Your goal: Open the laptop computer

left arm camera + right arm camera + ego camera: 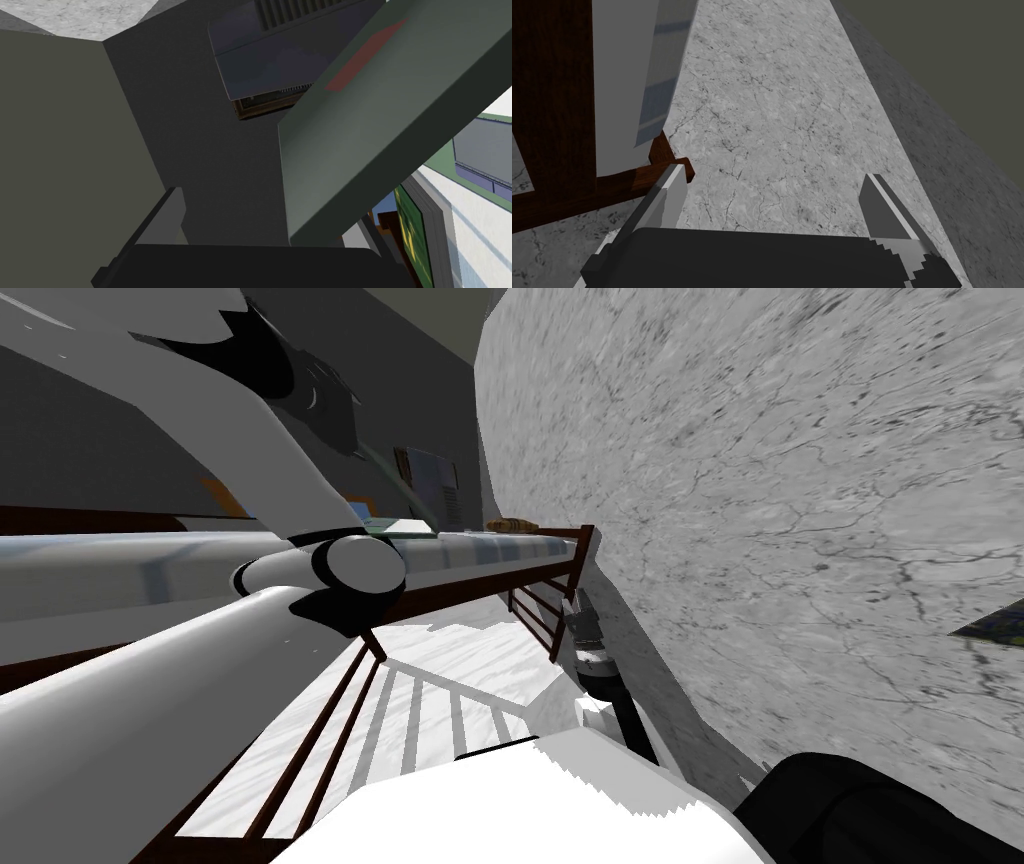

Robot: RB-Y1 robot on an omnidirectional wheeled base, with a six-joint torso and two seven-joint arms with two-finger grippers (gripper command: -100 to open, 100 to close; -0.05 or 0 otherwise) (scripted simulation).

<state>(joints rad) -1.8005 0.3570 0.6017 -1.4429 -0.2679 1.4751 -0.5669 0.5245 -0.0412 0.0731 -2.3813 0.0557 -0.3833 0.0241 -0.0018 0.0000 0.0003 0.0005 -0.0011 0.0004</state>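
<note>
The laptop's dark green-grey lid (pixel 375 125), with a red patch on its back, stands raised at a slant in the left wrist view. Its base (pixel 482 150) lies flat on a white top (pixel 475 225) beyond it. My left gripper (pixel 270 207) is open, and the lid's lower corner lies between its fingers, covering most of one. In the head view the laptop (pixel 398 526) sits on the long wooden-framed furniture (pixel 560 588), with my left arm reaching over it. My right gripper (pixel 774 175) hangs open and empty over the marbled floor (pixel 792 125).
A book with a green cover (pixel 415 230) lies next to the laptop. A dark unit with a grille (pixel 270 50) and a framed picture (pixel 265 106) hang on the grey wall. The furniture's wooden leg (pixel 557 110) is close beside my right gripper. A small brown object (pixel 508 525) lies near the furniture's end.
</note>
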